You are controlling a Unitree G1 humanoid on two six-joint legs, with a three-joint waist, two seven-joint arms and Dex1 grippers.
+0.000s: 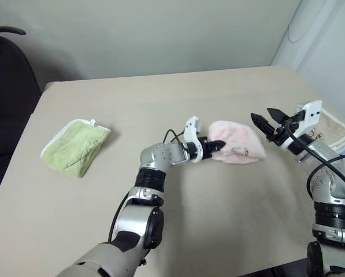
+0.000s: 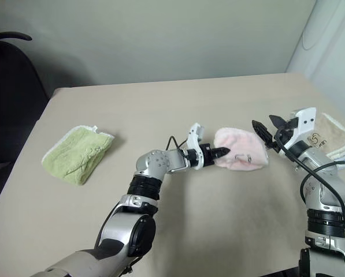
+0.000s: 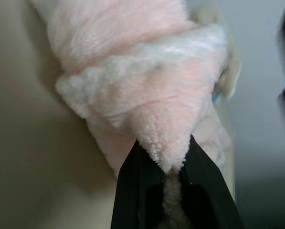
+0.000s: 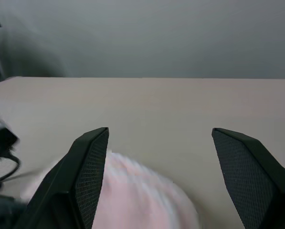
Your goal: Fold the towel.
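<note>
While bunched near the middle of the table, the towel [image 1: 237,142] is pinched at one edge by the left gripper [image 1: 214,146].

Its pink terry lies in a soft heap on the beige table [image 1: 178,98], and the left wrist view shows a corner of it clamped between that gripper's two black fingers [image 3: 132,191]. Just beside the heap's other side, the right gripper [image 1: 266,126] hovers with its jaws spread wide and nothing between them. Behind that arm, a beige folded towel [image 2: 334,135] sits at the table's right edge. Well apart, a light green folded towel [image 1: 75,145] lies on the left side, near a dark chair [image 1: 4,86].
</note>
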